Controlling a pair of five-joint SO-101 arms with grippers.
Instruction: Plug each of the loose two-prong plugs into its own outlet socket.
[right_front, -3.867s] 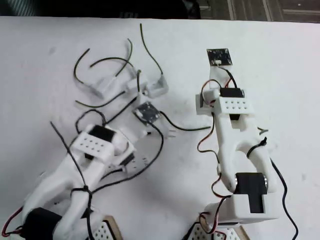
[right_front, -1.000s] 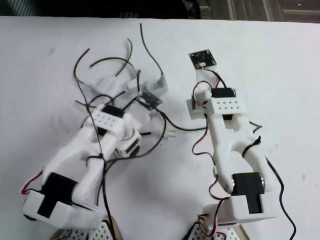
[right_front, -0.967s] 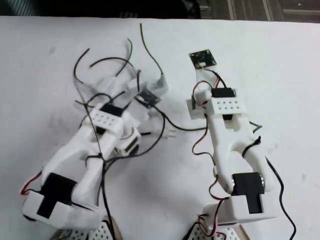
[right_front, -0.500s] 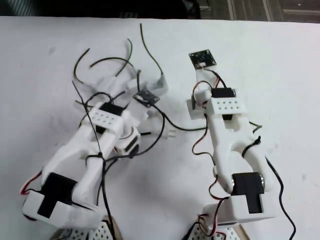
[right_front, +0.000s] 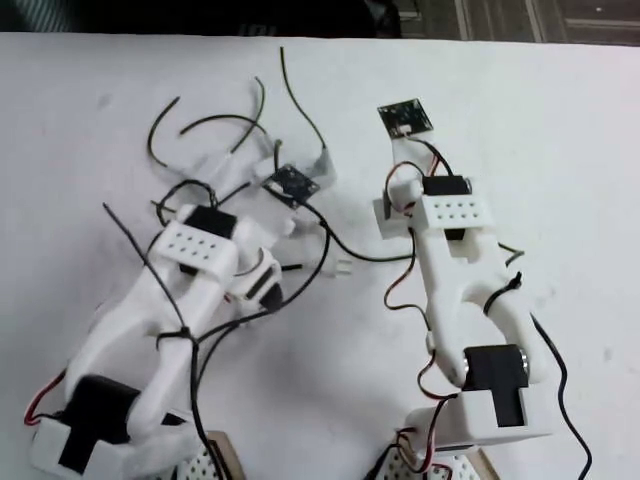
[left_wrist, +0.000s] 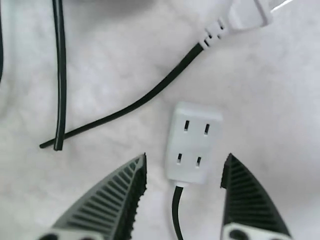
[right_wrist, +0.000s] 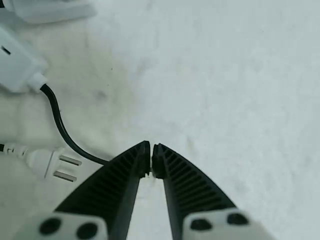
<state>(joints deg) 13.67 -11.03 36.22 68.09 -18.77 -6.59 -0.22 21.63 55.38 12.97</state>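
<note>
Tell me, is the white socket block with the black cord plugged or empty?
Empty: the white socket block shows four bare slots; a white two-prong plug lies apart.

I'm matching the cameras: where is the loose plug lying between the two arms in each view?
High view: plug, near the picture's centre.
Left wrist view: probably it, beyond the left fingers.
Right wrist view, beside the right fingers.
Shared landmark: its two bare prongs.

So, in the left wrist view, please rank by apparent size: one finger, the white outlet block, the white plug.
1. Each of the fingers: largest, but they sit nearest the camera, so this is unsure.
2. White outlet block.
3. White plug: smallest, though the picture's edge cuts it off.
</note>
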